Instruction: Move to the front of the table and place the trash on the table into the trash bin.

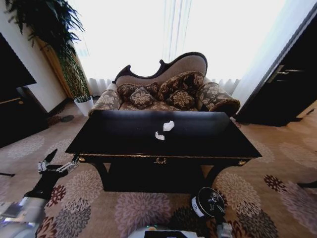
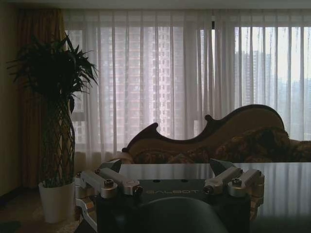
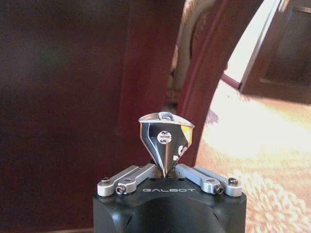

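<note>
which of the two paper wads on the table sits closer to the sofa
The larger paper wad, farther back on the table, is closer to the sofa. The smaller wad lies nearer the table's front edge.

Glossy black table (image 1: 124,136); 2 white paper wads (image 1: 169,126); floral-patterned carpet (image 1: 148,210); brown floral sofa (image 1: 168,94).

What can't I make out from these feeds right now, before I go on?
- Head view: the inside of the small black cylindrical trash bin is too dark to read.
- Right wrist view: the right claw pinches a crumpled shiny piece, too crushed to identify.
- Left wrist view: window backlight darkens the glossy black table, so I can't tell what lies on it.
</note>
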`<state>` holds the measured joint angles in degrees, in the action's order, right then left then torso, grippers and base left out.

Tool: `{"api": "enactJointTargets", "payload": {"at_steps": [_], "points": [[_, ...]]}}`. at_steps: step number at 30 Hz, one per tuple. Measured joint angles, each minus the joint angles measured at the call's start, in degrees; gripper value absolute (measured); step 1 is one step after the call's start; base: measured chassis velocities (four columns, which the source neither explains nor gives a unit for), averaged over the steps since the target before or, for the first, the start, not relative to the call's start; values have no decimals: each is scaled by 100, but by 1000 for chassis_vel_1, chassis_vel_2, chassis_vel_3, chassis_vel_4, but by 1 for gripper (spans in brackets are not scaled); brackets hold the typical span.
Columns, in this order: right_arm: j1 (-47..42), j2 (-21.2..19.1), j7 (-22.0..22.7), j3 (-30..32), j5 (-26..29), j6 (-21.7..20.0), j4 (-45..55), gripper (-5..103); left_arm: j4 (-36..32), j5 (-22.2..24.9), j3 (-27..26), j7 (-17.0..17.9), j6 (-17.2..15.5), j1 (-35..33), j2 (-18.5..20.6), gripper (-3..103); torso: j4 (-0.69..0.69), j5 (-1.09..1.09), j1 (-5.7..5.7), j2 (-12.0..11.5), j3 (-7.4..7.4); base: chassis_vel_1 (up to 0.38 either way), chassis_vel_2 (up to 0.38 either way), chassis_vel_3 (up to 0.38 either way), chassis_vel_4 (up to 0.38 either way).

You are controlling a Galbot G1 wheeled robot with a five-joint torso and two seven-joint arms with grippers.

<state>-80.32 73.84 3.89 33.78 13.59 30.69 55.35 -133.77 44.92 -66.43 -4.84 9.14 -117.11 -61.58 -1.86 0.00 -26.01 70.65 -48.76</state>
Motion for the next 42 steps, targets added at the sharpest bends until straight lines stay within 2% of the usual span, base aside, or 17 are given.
{"api": "enactJointTargets", "payload": {"at_steps": [6, 15, 17, 18, 21, 22, 23, 26, 29, 32, 33, 34, 36, 37, 38, 41, 42], "points": [[578, -207, 76, -128, 46, -191, -839, 0, 0, 0, 0, 0, 0, 0, 0, 100, 0, -2, 0, 0, 0, 0, 0, 0, 0], [1010, -292, 94, -146, 276, -480, -1276, -1, 0, 0, 0, 0, 0, 0, 0, 100, 0, -1, 0, 0, 0, 0, 0, 0, 0], [1034, -271, 97, -166, 457, -610, -1250, 9, 0, 0, 0, 0, 0, 0, 0, 100, 0, -1, 0, 0, 0, 0, 0, 0, 0], [1034, -271, 97, -166, 457, -610, -1250, 9, 0, 0, 0, 0, 0, 0, 0, 100, 0, -1, 0, 0, 0, 0, 0, 0, 0], [1065, -242, 110, -191, 674, -757, -1253, 20, 0, 0, 0, 0, 0, 0, 0, 100, 0, -2, 0, 0, 0, 0, 0, 0, 0], [1066, -238, 110, -197, 687, -765, -1265, 25, 0, 0, 0, 0, 0, 0, 0, 100, 0, -1, 0, 0, 1, 0, 0, 0, 0], [1066, -238, 110, -197, 687, -765, -1265, 25, 0, 0, 0, 0, 0, 0, 0, 100, 0, -1, 0, 0, 1, 0, 0, 0, 0], [1053, -214, 111, -200, 691, -778, -1263, 42, 0, 0, 0, 0, 0, 0, 0, 100, -1, -1, 0, 0, 1, 0, 0, 0, 0], [1012, -185, 111, -198, 691, -783, -1193, 47, 0, 0, 0, 0, 0, 0, 0, 100, 0, -1, 0, 0, 1, 0, 0, 0, 0], [796, -112, 113, -174, 711, -799, -836, 63, 0, 0, 0, 0, 0, 0, 0, 100, 1, -2, 0, 0, 1, 0, 0, 0, 0], [796, -112, 113, -174, 711, -799, -836, 63, 0, 0, 0, 0, 0, 0, 0, 100, 1, -2, 0, 0, 1, 0, 0, 0, 0], [662, -74, 112, -165, 727, -793, -657, 69, 0, 0, 0, 0, 0, 0, 0, 100, 1, -2, 0, 0, 1, 0, 0, 0, 0], [327, 59, 94, -153, 674, -611, -268, 80, 0, 0, 0, 0, 0, 0, 0, 100, -1, -2, 0, 0, 1, 0, 0, 0, 0], [140, 142, 46, -142, 501, -369, -120, 80, 0, 0, 0, 0, 0, 0, 0, 100, -1, 0, 1, 0, 1, 0, 0, 0, 0], [140, 142, 46, -142, 501, -369, -120, 80, 0, 0, 0, 0, 0, 0, 0, 100, -1, 0, 1, 0, 1, 0, 0, 0, 0], [-292, 330, 24, 55, -378, 512, 39, 96, 0, 0, 0, 0, 0, 0, 0, 100, -1, -2, 1, 1, 2, 0, 0, 0, 0], [-428, 371, 48, 126, -540, 688, 103, 99, 0, 0, 0, 0, 0, 0, 0, 100, 0, -1, 1, 1, 1, 0, 0, 0, 0]]}}
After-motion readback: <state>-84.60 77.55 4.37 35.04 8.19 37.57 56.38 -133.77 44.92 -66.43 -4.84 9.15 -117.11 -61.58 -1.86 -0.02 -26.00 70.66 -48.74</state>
